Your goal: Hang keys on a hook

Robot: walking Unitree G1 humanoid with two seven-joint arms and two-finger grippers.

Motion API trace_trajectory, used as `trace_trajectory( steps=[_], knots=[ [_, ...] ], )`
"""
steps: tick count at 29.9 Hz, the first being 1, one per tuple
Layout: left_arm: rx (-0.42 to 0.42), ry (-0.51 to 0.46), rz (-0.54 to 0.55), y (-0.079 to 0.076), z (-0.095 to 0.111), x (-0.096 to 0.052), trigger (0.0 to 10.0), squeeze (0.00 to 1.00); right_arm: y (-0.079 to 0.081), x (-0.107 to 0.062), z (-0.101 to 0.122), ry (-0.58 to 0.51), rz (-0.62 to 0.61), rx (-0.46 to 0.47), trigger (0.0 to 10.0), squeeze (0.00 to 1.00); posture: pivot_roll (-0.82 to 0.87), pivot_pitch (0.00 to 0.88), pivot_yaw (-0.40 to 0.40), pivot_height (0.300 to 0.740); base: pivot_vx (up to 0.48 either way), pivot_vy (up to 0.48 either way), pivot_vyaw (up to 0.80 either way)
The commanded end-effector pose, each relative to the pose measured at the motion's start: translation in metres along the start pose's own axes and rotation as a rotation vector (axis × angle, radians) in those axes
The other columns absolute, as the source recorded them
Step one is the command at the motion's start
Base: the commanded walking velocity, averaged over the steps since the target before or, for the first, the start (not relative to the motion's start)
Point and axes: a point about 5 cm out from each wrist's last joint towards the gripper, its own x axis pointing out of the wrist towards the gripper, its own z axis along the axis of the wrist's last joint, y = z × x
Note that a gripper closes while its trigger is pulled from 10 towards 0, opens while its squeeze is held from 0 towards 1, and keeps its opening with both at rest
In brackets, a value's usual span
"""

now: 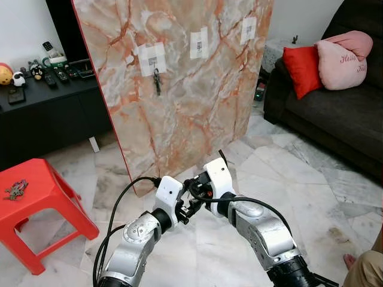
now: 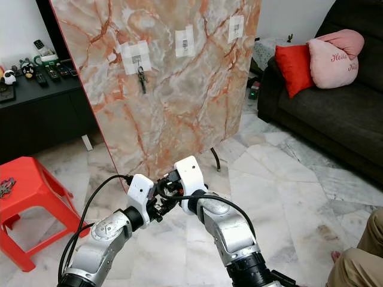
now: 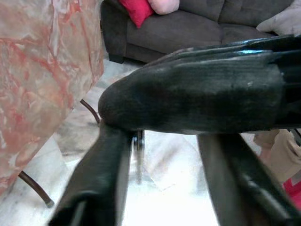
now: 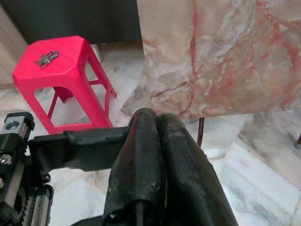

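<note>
A marble panel (image 1: 191, 101) leans upright ahead with three small hooks on white patches. The left hook (image 1: 152, 61) carries a dark bunch of keys (image 1: 157, 81); the middle hook (image 1: 199, 43) and right hook (image 1: 248, 28) are bare. A second bunch of keys (image 1: 16, 189) lies on a red stool (image 1: 42, 191) at my left, also seen as keys (image 4: 47, 58) in the right wrist view. Both arms are folded low in front of me, far below the hooks. My right gripper (image 4: 156, 117) is shut and empty, crossing my left gripper (image 1: 187, 210), whose fingers stand apart.
A black cabinet (image 1: 54, 113) with remotes and toys stands at the back left. A dark sofa (image 1: 335, 113) with a red cushion (image 1: 302, 69) and a pink one is on the right. A person's knee (image 1: 365, 269) shows at the lower right. Marble floor lies between.
</note>
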Motion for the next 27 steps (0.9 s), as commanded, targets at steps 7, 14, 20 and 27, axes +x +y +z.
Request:
trace_trajectory(
  steps=[7,14,20,27],
  knots=[
    [-0.016,-0.019,-0.003,-0.0004,0.0038,0.0024,9.3,0.00,0.0062,-0.0001,-0.0025,0.017,0.024,-0.002,10.0,0.00,-0.02,0.000,-0.040,0.740,0.000,0.000,0.00],
    [-0.040,-0.031,0.001,-0.0010,0.0048,0.0024,6.7,0.00,0.0075,-0.0005,-0.0039,0.022,0.027,-0.002,10.0,0.00,-0.02,0.000,-0.040,0.740,0.000,0.000,0.00],
    [-0.089,-0.042,0.002,-0.0001,0.0068,0.0024,8.6,0.00,0.0075,-0.0014,-0.0074,0.040,0.025,-0.014,10.0,0.00,-0.02,0.000,-0.041,0.740,0.000,0.000,0.00],
    [-0.108,-0.031,0.006,0.0014,0.0094,0.0029,8.5,0.00,0.0076,-0.0023,-0.0095,0.059,0.024,-0.032,10.0,0.00,-0.02,0.000,-0.040,0.740,0.000,0.000,0.00]
  ],
)
